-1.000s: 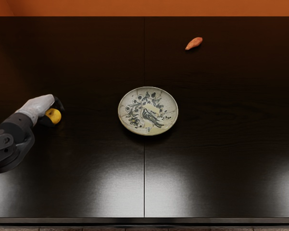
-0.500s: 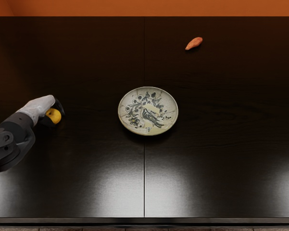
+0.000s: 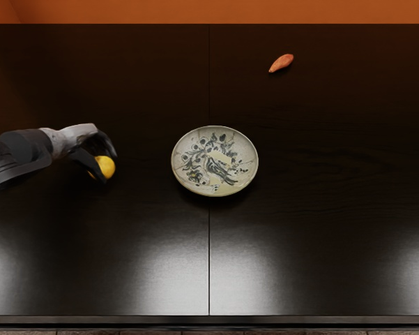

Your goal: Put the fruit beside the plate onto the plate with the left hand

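Observation:
A small yellow round fruit point(image 3: 105, 166) sits in my left hand point(image 3: 96, 155), whose dark fingers curl around it at the left of the dark table. The hand is left of the plate point(image 3: 247, 150), a cream round dish with a dark painted pattern in the table's middle; a gap of table separates them. The left arm comes in from the left edge. My right arm does not show.
An orange elongated vegetable, like a sweet potato point(image 3: 281, 63), lies far back right of the plate. The dark table point(image 3: 321, 230) runs to an orange wall at the back and a front edge at the bottom.
My left hand has moved right toward the plate with the yellow fruit in it, and the forearm has swung up to lie more level.

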You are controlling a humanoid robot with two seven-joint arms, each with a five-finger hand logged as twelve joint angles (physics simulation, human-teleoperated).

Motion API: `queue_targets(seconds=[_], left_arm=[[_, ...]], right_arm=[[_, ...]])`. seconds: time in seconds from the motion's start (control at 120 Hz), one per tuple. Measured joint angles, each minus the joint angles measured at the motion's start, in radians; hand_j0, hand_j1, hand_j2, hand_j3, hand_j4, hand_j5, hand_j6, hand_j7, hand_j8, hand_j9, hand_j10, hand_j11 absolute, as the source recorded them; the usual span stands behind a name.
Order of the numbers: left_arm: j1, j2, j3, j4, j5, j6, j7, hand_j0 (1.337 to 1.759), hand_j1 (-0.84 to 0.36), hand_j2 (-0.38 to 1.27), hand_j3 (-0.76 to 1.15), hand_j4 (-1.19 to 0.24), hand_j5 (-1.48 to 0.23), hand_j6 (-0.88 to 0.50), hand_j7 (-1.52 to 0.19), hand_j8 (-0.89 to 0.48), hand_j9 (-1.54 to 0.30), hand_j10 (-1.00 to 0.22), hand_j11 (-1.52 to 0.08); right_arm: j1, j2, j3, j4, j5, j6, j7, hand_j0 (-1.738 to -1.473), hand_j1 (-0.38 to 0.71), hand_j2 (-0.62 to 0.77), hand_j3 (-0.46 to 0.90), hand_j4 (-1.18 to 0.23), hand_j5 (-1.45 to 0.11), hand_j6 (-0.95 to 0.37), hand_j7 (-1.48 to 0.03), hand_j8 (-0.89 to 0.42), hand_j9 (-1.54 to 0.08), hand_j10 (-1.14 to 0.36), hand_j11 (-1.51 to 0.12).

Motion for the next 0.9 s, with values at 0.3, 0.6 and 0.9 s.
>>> queue_targets(seconds=[0.3,0.6,0.9], left_arm=[[-0.028,-0.021,-0.148,0.015,-0.142,-0.147,0.000,1.658,-0.43,0.65,-0.01,-0.67,-0.94,-0.44,-0.92,-0.40,-0.90,-0.62,-0.90],[-0.069,-0.126,-0.172,0.016,-0.189,-0.155,0.000,1.658,-0.42,0.63,0.00,-0.67,-0.93,-0.46,-0.91,-0.42,-0.90,-0.63,-0.90],[-0.087,-0.235,-0.172,0.016,-0.203,-0.155,0.000,1.658,-0.36,0.61,0.00,-0.68,-0.91,-0.52,-0.90,-0.47,-0.89,-0.67,-0.90]], right_arm=[[0.000,0.000,0.000,0.000,0.000,0.000,0.000,-1.658,-0.33,0.00,0.00,-0.01,-0.02,-0.01,-0.02,-0.01,-0.02,-0.01,-0.02],[0.000,0.000,-0.001,0.001,0.000,0.000,0.000,-1.658,-0.33,0.00,0.00,-0.01,-0.02,-0.01,-0.02,-0.01,-0.02,-0.01,-0.02],[0.000,0.000,-0.001,0.002,0.000,0.000,0.000,-1.658,-0.33,0.00,0.00,-0.01,-0.02,-0.01,-0.02,-0.01,-0.02,-0.01,-0.02]])
